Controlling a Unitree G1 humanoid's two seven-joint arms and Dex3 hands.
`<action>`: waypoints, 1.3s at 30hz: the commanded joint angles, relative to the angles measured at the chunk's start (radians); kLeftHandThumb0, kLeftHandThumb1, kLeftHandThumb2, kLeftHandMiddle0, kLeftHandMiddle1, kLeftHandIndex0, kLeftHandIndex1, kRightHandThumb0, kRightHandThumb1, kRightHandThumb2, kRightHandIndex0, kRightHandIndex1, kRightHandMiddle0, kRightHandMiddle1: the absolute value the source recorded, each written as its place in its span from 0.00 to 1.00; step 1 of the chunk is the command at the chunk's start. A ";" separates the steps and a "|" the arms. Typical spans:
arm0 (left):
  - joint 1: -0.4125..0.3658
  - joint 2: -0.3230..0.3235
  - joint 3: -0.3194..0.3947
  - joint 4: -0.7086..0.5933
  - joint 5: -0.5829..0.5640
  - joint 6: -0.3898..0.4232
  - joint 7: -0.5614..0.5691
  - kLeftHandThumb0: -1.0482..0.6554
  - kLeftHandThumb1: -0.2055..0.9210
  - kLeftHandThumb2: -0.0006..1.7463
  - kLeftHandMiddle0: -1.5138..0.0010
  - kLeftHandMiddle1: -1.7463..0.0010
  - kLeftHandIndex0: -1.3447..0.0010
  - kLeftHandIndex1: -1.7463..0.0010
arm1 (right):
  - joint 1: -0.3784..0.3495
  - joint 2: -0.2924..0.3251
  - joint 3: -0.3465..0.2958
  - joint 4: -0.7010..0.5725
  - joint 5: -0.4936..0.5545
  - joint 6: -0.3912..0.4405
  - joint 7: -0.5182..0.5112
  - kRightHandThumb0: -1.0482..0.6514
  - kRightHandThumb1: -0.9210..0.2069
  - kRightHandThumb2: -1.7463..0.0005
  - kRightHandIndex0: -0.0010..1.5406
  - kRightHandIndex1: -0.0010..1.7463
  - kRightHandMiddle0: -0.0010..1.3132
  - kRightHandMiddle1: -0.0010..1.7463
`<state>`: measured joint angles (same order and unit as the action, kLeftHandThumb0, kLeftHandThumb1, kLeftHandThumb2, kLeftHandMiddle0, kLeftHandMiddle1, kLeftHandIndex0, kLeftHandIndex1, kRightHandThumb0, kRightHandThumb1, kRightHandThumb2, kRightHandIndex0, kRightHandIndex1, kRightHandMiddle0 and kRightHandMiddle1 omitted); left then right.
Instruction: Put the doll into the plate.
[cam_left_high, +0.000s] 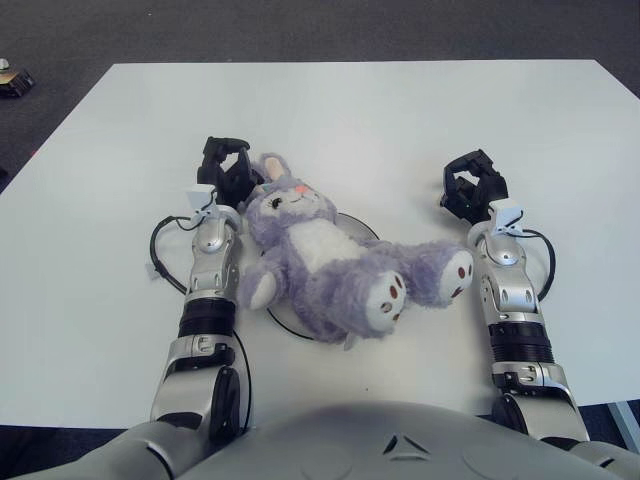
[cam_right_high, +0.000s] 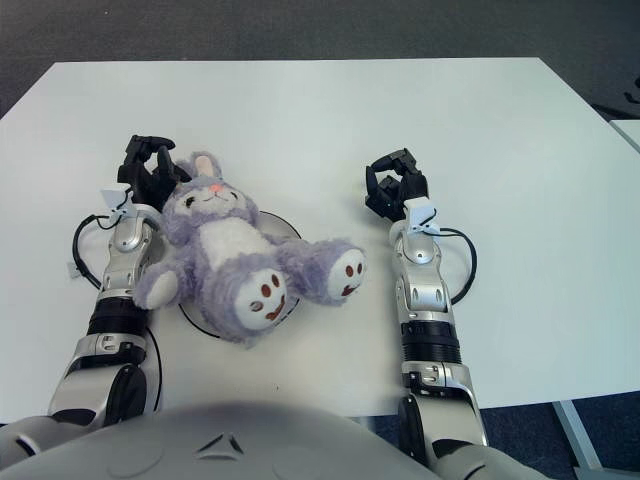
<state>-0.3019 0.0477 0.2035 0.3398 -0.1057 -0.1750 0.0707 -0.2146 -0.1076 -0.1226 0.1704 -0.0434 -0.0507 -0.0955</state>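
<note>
Doll (cam_left_high: 320, 265) lies on plate (cam_left_high: 368, 228); left hand (cam_left_high: 225, 172) curled at its 10 o'clock, grasp indiscernible. Next: release, withdraw.

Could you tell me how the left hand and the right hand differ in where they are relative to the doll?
The left hand presses against the doll by its ear; the right hand sits apart, beyond its feet. The left hand lies near the plate; the right is farther off. Both are black with curled fingers.

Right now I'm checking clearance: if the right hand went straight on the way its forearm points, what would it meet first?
Probably nothing: the right hand points away from the robot over bare table. The doll lies off to its left, outside that line.
</note>
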 joint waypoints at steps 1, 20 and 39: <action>0.037 0.008 -0.006 0.008 0.010 0.033 -0.001 0.40 0.87 0.41 0.46 0.00 0.78 0.00 | -0.002 -0.006 -0.007 0.032 -0.003 -0.007 -0.008 0.39 0.20 0.53 0.52 1.00 0.26 1.00; 0.037 0.005 -0.033 0.070 0.054 0.004 0.031 0.40 0.86 0.42 0.46 0.00 0.78 0.00 | 0.006 -0.005 -0.022 0.084 -0.010 -0.046 -0.047 0.39 0.20 0.54 0.53 1.00 0.26 1.00; 0.027 0.002 -0.016 0.172 -0.004 -0.157 -0.057 0.40 0.89 0.39 0.48 0.00 0.79 0.00 | 0.008 -0.015 -0.020 0.117 -0.020 -0.055 -0.066 0.39 0.20 0.54 0.52 1.00 0.27 0.99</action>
<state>-0.3338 0.0644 0.1757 0.4634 -0.0964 -0.3039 0.0194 -0.2268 -0.1101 -0.1324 0.2518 -0.0535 -0.1316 -0.1524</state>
